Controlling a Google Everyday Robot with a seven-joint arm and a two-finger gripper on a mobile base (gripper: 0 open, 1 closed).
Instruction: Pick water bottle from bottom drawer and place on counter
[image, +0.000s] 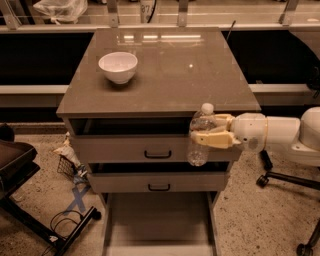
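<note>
The water bottle (199, 135) is clear with a white cap, held upright in front of the cabinet's right side, its cap at the level of the counter's front edge. My gripper (209, 131) comes in from the right on a white arm and is shut on the bottle's middle. The counter (165, 70) is the glossy grey-brown top slab. The bottom drawer (157, 220) is pulled out below, with a bare flat floor.
A white bowl (118, 67) stands on the counter's back left. Two upper drawers with black handles (157, 154) stand slightly open. A dark chair (15, 165) and a cable lie at the left. A chair base (280, 180) is at the right.
</note>
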